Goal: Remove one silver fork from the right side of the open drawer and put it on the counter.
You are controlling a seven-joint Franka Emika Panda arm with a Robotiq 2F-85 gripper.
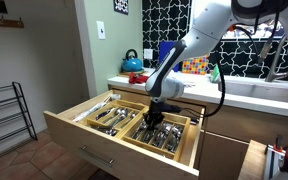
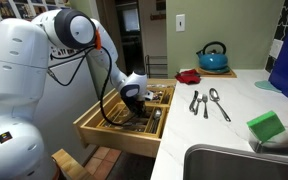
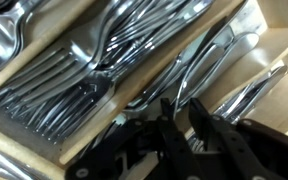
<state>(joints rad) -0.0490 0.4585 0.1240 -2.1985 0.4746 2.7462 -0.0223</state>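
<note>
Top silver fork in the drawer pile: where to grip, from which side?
Probably the slim handle of the silver fork, near the neck, straight down from above, jaws across its width. The forks lie flat, nested lengthwise in the drawer, so neighbours and the wooden divider block side approaches.

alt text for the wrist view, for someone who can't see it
Close-up looking down into a wooden cutlery tray: a heap of silver forks fills one long compartment, with more silver cutlery beyond a divider. The black gripper enters from the bottom edge, jaws near the tray.
</note>
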